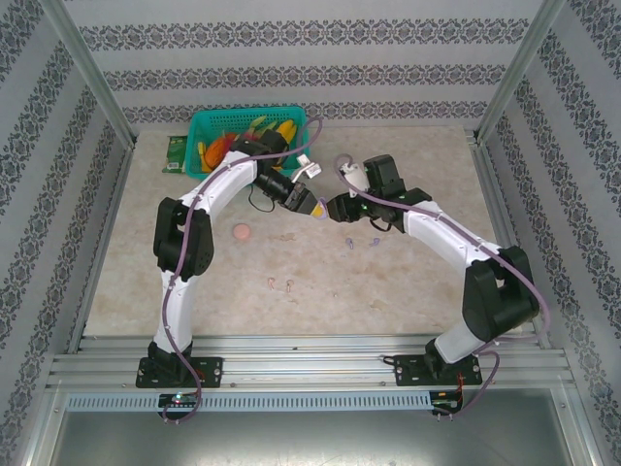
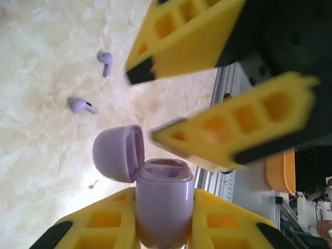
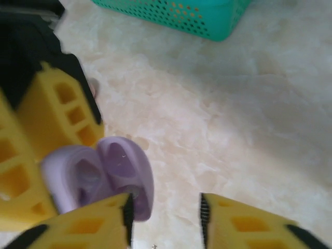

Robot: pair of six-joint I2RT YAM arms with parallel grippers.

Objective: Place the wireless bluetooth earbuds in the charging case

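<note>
My left gripper (image 2: 163, 207) is shut on the body of the pale purple charging case (image 2: 163, 179), held upright above the table with its lid (image 2: 116, 153) swung open. Right in front of it, my right gripper (image 3: 165, 220) stands open with nothing between its fingers, the left finger (image 3: 88, 228) close beside the open lid (image 3: 127, 174). Two pale purple earbuds (image 2: 105, 61) (image 2: 84, 106) lie apart on the marble table (image 2: 36, 67). In the top view both grippers (image 1: 315, 206) (image 1: 337, 208) meet at mid-table, with the purple earbuds (image 1: 349, 243) just in front and two pink earbuds (image 1: 272, 282) nearer the bases.
A teal basket (image 1: 254, 136) of colourful items stands at the back, a green board (image 1: 175, 153) to its left. A pink disc (image 1: 242, 232) lies left of centre. Metal rails (image 1: 310, 369) run along the near edge, and patterned walls close in the sides.
</note>
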